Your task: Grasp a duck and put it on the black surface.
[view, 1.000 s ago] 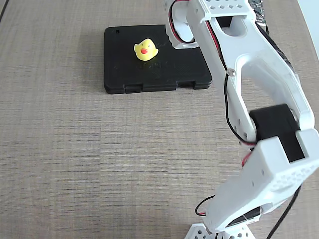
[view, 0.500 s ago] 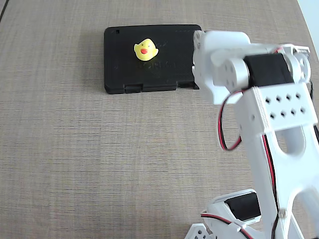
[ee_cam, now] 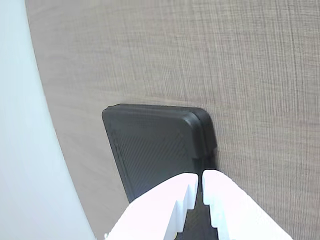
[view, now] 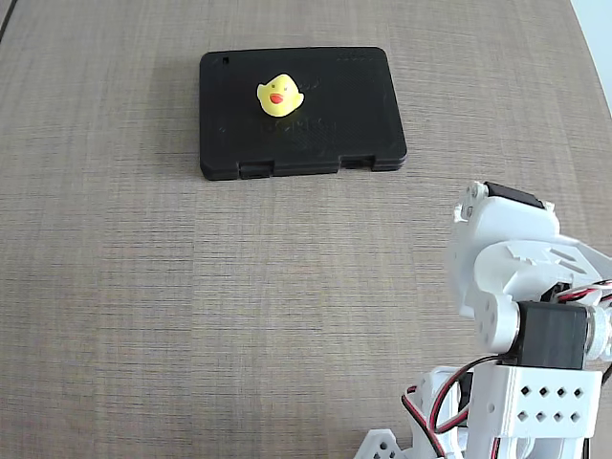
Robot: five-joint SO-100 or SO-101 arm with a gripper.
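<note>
The yellow duck (view: 279,96) sits upright on the black surface (view: 363,105), at about 10 o'clock from its centre. The pincer (ee_cam: 201,176) is pressed together and empty. The duck looks light; any jolt to the counter (view: 191,306) could tip it off.

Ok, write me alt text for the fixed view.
A tiny yellow rubber duck sits upright on a flat black case lying on a grey-brown woodgrain table. The white robot arm is folded at lower right, well clear of the case, its claw shut.
</note>
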